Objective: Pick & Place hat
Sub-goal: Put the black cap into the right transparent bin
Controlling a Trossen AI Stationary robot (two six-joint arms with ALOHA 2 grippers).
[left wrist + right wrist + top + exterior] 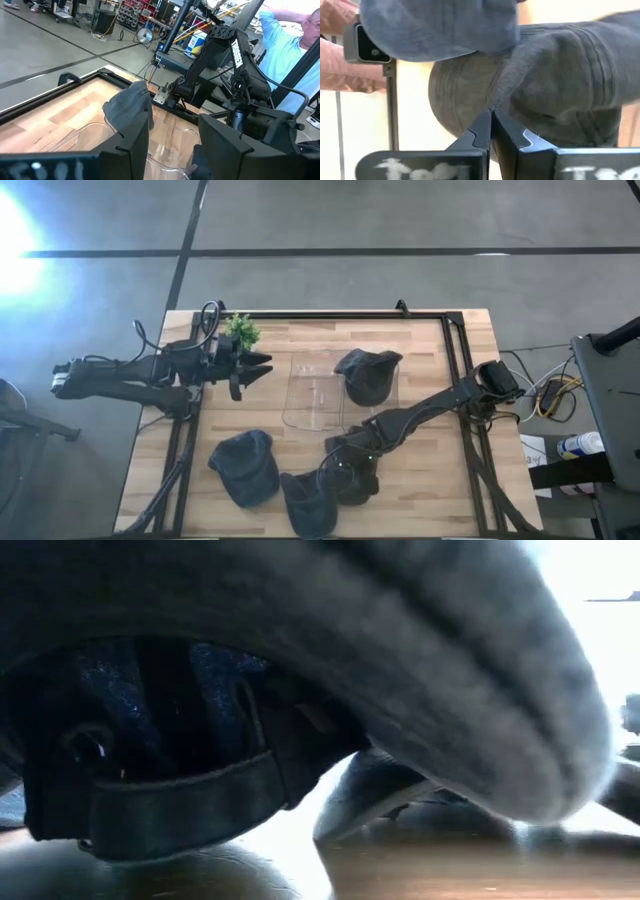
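Observation:
Several dark grey hats lie on the wooden table. One hat (368, 373) rests in a clear plastic tray (310, 395) at mid-table and also shows in the left wrist view (131, 106). Two more lie near the table's near edge (245, 465) (308, 502). My right gripper (345, 472) is down on a further hat (364, 484) beside them, shut on its cloth (491, 120). My left gripper (262, 366) hovers open left of the tray, its fingers (131, 150) apart and touching nothing. A hat's strap end (180, 802) fills the low view. My right gripper is shut on the grey hat's cloth (492, 106), pinched between the two fingertips, and a crease runs from the crown down into them. In the high view the gripper comes slanting down from the table's right. The hat lies on the table among the others.
A small green plant (240, 330) stands by the left gripper near the far edge. A black frame rail (340, 314) borders the table. A blue-grey brim (440, 25) overlaps the held hat. A person in a light blue shirt (295, 45) stands beyond the table.

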